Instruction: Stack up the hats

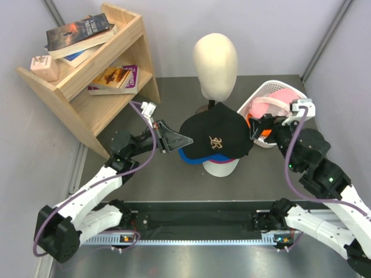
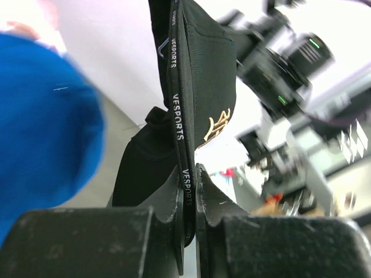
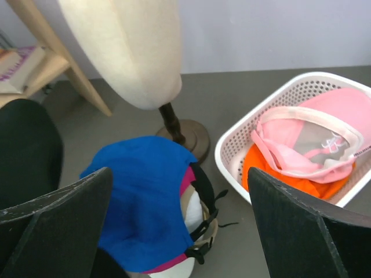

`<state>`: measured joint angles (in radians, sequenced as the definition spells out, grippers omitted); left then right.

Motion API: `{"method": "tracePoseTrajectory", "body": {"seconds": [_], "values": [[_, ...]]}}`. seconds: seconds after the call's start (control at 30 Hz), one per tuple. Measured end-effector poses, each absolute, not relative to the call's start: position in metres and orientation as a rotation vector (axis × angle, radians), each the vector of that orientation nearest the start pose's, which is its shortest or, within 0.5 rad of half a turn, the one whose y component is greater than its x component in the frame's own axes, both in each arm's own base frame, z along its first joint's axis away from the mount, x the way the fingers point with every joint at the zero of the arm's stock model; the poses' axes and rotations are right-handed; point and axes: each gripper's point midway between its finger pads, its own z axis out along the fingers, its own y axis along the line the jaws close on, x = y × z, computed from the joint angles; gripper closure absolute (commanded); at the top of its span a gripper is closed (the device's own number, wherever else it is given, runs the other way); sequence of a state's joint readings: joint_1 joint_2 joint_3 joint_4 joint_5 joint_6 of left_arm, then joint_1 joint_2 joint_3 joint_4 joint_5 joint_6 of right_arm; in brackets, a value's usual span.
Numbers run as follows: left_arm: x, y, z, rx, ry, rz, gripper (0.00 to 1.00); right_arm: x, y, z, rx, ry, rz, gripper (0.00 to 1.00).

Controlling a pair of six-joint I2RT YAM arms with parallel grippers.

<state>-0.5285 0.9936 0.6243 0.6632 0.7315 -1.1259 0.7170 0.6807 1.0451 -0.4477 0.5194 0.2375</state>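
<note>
My left gripper (image 1: 173, 141) is shut on the crown edge of a black cap (image 1: 215, 138) with a gold logo. It holds the cap over a pile of hats: a blue cap (image 1: 186, 155), a magenta one and a white one (image 1: 221, 168) at the bottom. In the left wrist view the crown edge of the black cap (image 2: 203, 87) is pinched between the fingers of the left gripper (image 2: 190, 191). My right gripper (image 3: 179, 174) hangs open beside the pile with nothing in it. A light pink cap (image 3: 324, 133) and an orange hat (image 3: 278, 174) lie in the basket.
The white slatted basket (image 1: 261, 92) stands at the right rear, beside my right gripper (image 1: 262, 126). A cream mannequin head (image 1: 215, 61) on a stand rises behind the pile. A wooden shelf (image 1: 93, 75) with books fills the left rear corner.
</note>
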Motion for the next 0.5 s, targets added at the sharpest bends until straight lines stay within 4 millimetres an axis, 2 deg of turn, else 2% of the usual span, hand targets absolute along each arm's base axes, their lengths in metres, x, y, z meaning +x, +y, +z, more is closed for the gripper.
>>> {"method": "tracePoseTrajectory", "body": {"seconds": [0.13,0.3,0.4,0.5], "values": [[0.152,-0.269,0.367,0.504,1.471,-1.813,1.0,0.225,0.106,0.382,-0.014,1.589,0.394,0.04],[0.092,-0.248,0.403,0.812,1.251,-1.793,1.0,0.206,0.121,0.408,-0.1,1.506,0.55,0.07],[0.067,-0.239,0.412,0.939,1.17,-1.775,1.0,0.192,0.138,0.415,-0.197,1.473,0.649,0.08],[0.049,-0.231,0.417,1.04,1.116,-1.759,1.0,0.169,0.163,0.423,-0.359,1.422,0.793,0.08]]}}
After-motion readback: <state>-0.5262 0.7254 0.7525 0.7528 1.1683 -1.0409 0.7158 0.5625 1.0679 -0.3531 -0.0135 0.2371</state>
